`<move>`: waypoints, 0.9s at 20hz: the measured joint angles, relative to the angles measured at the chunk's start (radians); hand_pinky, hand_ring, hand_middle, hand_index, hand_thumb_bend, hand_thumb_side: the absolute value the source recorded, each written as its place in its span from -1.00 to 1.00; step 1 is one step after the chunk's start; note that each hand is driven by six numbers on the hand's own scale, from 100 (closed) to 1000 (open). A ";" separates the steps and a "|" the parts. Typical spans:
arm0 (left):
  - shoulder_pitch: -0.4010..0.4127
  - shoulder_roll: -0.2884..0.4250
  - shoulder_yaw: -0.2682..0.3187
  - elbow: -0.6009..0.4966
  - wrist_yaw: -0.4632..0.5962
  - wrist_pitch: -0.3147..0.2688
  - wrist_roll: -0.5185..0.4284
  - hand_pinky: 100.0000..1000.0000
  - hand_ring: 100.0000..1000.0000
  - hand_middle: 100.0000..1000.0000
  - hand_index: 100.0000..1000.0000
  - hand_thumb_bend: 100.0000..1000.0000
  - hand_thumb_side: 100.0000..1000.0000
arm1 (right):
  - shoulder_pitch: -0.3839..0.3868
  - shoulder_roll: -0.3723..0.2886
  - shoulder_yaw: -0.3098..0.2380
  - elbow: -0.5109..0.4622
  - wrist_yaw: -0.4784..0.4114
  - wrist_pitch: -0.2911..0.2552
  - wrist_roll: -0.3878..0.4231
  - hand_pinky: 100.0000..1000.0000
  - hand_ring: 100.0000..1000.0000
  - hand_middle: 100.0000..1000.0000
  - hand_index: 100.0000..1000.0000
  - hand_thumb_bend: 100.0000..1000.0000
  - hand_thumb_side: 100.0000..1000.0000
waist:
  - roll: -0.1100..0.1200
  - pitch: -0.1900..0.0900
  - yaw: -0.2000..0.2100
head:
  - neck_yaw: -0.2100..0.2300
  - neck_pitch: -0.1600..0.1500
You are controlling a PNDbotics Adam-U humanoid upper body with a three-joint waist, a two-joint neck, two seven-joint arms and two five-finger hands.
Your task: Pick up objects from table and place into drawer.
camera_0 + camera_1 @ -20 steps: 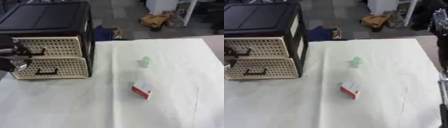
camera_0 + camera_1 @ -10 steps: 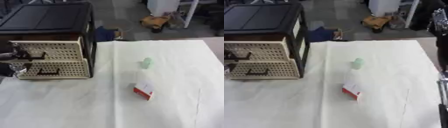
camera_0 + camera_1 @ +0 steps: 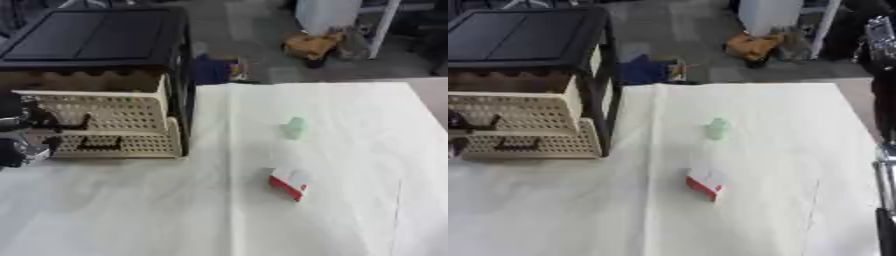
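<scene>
A white cloth-covered surface (image 3: 175,210) seen from above, with a black-framed drawer unit (image 3: 96,80) standing at its far left corner. The unit holds two cream perforated drawers; the upper drawer (image 3: 96,107) is slid partway out, its front standing forward of the lower drawer (image 3: 109,144). The robot's left hand (image 3: 22,127) sits at the left edge against the drawer fronts, by the dark handle of the upper one; only part of it shows, and whether its fingers are curled on the handle or apart cannot be told. The right hand appears only in part (at the right edge of the right eye view).

The things to be stored lie on the open cloth, well apart from the unit: a small pale green object (image 3: 294,127) near the centre, and a red and white box (image 3: 290,183) nearer the robot, lying tilted.

The step in hand looks like opening the upper drawer. To do it well, the pull should run straight out along the drawer's slide, far enough to leave a clear opening from above, without dragging the whole unit across the cloth.
</scene>
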 measured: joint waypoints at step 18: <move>0.162 0.101 0.010 -0.233 0.037 0.085 0.101 -1.00 -1.00 -1.00 0.21 -1.00 1.00 | -0.001 0.009 0.000 -0.006 0.001 0.003 -0.005 0.18 0.02 -0.02 0.72 -0.97 1.00 | -0.015 -0.003 0.012 | -0.007 0.001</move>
